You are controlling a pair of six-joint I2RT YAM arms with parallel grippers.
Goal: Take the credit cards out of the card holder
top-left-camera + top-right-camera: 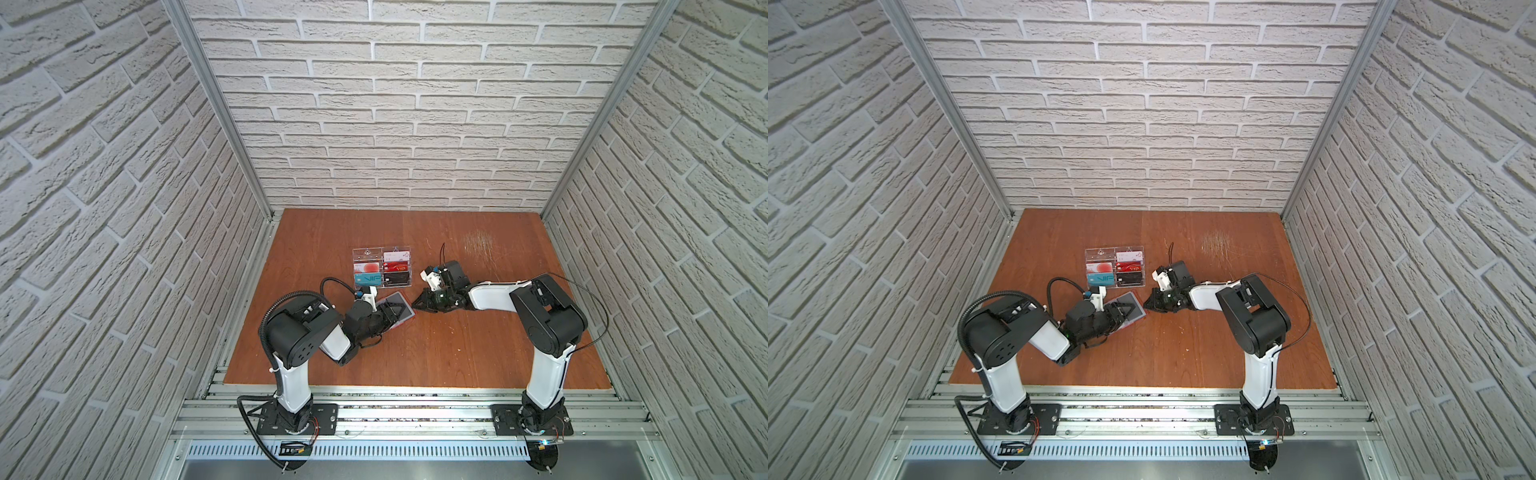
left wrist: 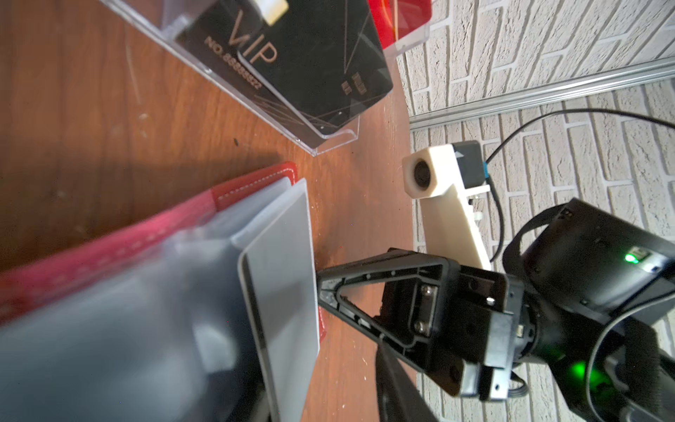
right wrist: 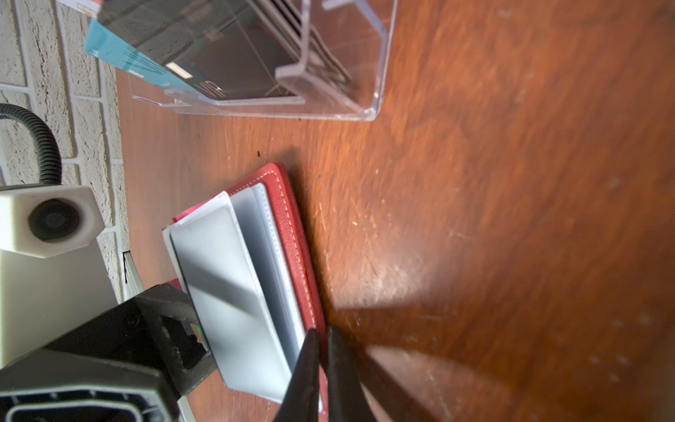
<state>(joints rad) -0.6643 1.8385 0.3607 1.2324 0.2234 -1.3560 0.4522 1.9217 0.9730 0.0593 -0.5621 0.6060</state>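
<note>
Open card holder (image 3: 288, 226) on the table (image 1: 457, 353), near the clear tray (image 3: 380, 73); long axis slanted, running from left gripper (image 1: 399, 311) to right gripper (image 3: 321, 339). Right jaws closed at its red edge; left jaws over the sleeves (image 3: 233, 285), state unclear.

A clear acrylic tray (image 1: 368, 252) sits left of centre on the reddish wooden table (image 1: 457, 345). It holds a teal VIP card (image 1: 367, 277) near-left and a red VIP card (image 1: 395, 265) middle-right. White brick-pattern walls (image 1: 395, 104) stand around.
</note>
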